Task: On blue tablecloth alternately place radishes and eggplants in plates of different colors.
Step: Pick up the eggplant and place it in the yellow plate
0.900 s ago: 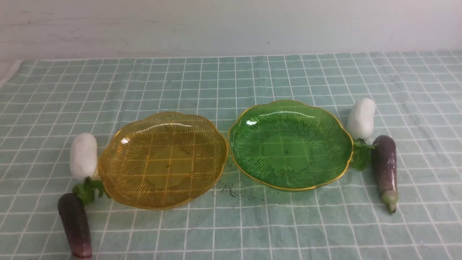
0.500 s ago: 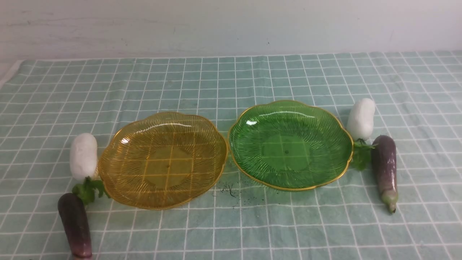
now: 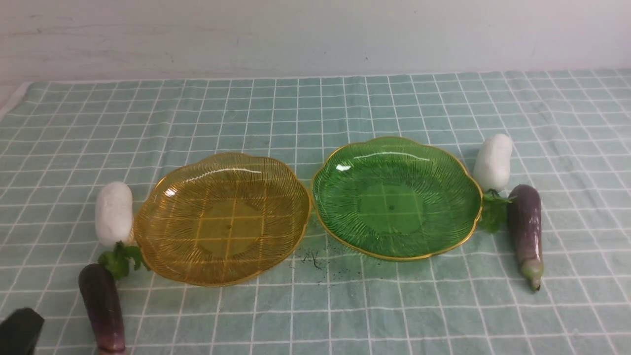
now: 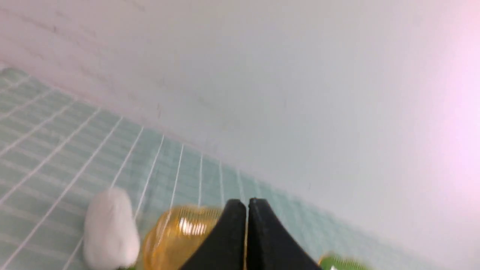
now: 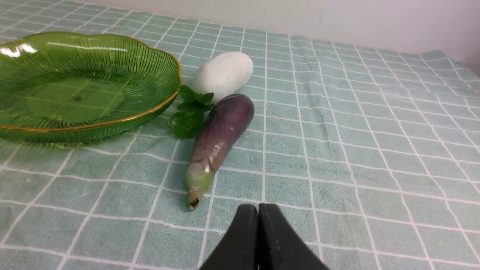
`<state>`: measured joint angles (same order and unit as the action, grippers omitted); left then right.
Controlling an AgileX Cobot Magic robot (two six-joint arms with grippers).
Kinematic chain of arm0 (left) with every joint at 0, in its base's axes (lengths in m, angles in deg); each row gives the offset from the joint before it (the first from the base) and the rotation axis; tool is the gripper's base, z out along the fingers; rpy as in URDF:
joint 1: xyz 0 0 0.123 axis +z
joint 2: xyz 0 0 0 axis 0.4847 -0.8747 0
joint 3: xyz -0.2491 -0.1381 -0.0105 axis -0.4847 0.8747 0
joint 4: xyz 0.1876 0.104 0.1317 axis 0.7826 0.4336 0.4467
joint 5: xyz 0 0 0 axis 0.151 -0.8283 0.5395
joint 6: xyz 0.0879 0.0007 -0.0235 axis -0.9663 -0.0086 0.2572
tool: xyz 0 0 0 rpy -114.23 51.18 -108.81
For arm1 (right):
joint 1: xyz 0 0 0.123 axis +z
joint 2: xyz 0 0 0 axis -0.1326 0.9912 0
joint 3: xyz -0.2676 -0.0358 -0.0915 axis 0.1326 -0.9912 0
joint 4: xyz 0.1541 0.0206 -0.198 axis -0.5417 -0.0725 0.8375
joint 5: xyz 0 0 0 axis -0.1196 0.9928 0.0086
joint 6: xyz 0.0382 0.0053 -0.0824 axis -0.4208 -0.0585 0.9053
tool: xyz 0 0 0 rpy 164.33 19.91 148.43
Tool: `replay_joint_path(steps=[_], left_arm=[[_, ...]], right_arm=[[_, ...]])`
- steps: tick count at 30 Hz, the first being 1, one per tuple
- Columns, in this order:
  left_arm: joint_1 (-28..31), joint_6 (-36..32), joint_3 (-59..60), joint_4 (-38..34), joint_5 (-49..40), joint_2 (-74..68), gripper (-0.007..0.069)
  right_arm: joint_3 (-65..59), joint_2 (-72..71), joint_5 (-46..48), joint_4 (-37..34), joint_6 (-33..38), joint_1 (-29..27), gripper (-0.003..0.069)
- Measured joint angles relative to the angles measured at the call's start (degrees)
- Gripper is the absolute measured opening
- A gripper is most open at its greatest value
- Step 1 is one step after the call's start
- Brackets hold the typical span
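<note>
Beside the amber-yellow ribbed plastic plate [image 3: 222, 219] on the teal-blue checked tablecloth [image 3: 315, 108] lie 1 stubby white radish [image 3: 114, 213] and 1 slender purple eggplant [image 3: 101, 305]; the other radish [image 3: 493, 161] and other eggplant [image 3: 525, 227] lie beside the green plate [image 3: 397, 197]. My left gripper [image 4: 246, 204] and right gripper [image 5: 258, 208] are pinched together.

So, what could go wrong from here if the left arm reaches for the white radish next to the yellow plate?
The stubby white radish lies close against the rim of the amber ribbed plastic plate; a grasp may catch the rim and push the plate.
That plate nearly meets the green ribbed plate, so a push could shift both.
The left tool is shut; unless it opens first, it would probably roll the radish away.
</note>
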<state>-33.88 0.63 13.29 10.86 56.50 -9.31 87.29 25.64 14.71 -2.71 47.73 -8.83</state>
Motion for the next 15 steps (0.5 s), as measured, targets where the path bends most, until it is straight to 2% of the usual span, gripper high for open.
replay_joint_path(steps=[3, 6, 8, 10, 15], left_arm=[[0.0, 1.11, -0.43, -3.7, 8.53, 0.0, -0.0008], [0.0, 1.31, -5.11, -5.27, 9.02, 0.0, -0.0008], [0.0, 0.01, -11.97, -5.39, 3.91, -0.59, -0.0008], [0.0, -2.96, -18.97, -5.33, -2.93, -3.69, -0.0008], [0.04, -8.66, -35.42, -3.35, -29.36, -18.56, -0.0008]], right_arm=[[0.0, 0.0, 0.0, 0.54, 0.06, 0.0, -0.0014], [0.0, 0.0, -0.3, 0.34, 0.0, 0.0, -0.0014], [-0.29, 0.0, -1.99, -2.96, -1.01, 0.05, -0.0014], [-0.62, 0.0, -4.79, -9.48, -3.17, 0.09, -0.0014], [-0.61, 0.0, -14.46, -32.21, -9.8, 0.09, -0.0014]])
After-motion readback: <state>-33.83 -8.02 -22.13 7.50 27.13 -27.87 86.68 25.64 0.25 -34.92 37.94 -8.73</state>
